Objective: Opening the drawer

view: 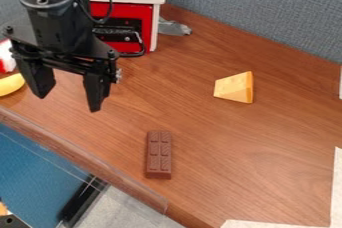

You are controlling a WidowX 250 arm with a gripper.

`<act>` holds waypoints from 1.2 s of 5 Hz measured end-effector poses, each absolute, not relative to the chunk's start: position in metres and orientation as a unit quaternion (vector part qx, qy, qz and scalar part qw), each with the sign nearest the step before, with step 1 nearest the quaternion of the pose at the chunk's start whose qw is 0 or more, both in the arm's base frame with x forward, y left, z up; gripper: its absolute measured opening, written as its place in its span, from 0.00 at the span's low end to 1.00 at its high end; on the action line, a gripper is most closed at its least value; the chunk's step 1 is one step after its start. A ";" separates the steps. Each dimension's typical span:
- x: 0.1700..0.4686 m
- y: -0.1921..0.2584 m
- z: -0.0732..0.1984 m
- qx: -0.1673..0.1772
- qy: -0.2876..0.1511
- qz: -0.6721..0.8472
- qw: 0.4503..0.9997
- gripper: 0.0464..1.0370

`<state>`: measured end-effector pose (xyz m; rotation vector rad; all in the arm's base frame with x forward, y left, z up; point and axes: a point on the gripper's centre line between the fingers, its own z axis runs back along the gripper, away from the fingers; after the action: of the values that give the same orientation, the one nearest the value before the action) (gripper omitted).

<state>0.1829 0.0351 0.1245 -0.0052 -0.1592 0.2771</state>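
Observation:
My gripper hangs over the left part of the table with its fingers apart and nothing between them; it is open. Behind it stands a small white-topped cabinet with a red drawer front facing the camera side. A dark panel and handle area shows on the red front, partly hidden by the arm and its cable. Whether the drawer is pulled out at all, I cannot tell. The gripper is in front of and to the left of the drawer front, partly overlapping it in the view.
A chocolate bar lies near the front edge, and a cheese wedge right of centre. At the left edge are a yellow banana-like object and a red and white item. A grey object lies beside the cabinet.

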 end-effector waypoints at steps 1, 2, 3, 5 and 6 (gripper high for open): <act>0.182 0.036 0.122 0.000 -0.075 0.134 0.988 0.96; 0.197 0.043 0.107 0.037 -0.075 0.052 0.995 0.96; 0.214 0.055 0.092 0.056 -0.077 -0.034 0.995 0.96; 0.257 0.078 0.071 0.045 -0.073 -0.207 0.975 0.96; 0.283 0.083 0.064 0.038 -0.076 -0.265 0.960 0.96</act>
<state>0.2833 0.0832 0.0639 0.0778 -0.1548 -0.5381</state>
